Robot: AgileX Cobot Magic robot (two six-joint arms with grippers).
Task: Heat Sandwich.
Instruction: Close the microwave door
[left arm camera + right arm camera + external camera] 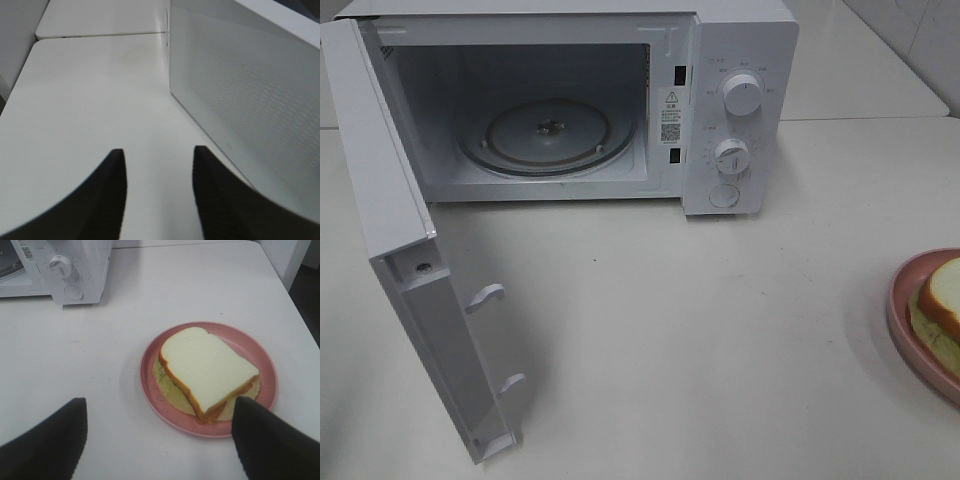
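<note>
The white table (720,330) carries one microwave (740,110) with its door (410,300) swung open, and one pink plate (160,390) with one sandwich (207,370) on it. My left claw (159,195) is partly open beside the door and holds nothing; my right claw (159,440) is wide open near the plate, empty too.

There's a white sticker (671,113) on the microwave (740,40), on the front frame just right of the cavity: a warning triangle at the top, lines of print too small to read, and a QR code at the bottom. Small markings ring the upper knob (741,94) and lower knob (731,154), but none of them can be read
</note>
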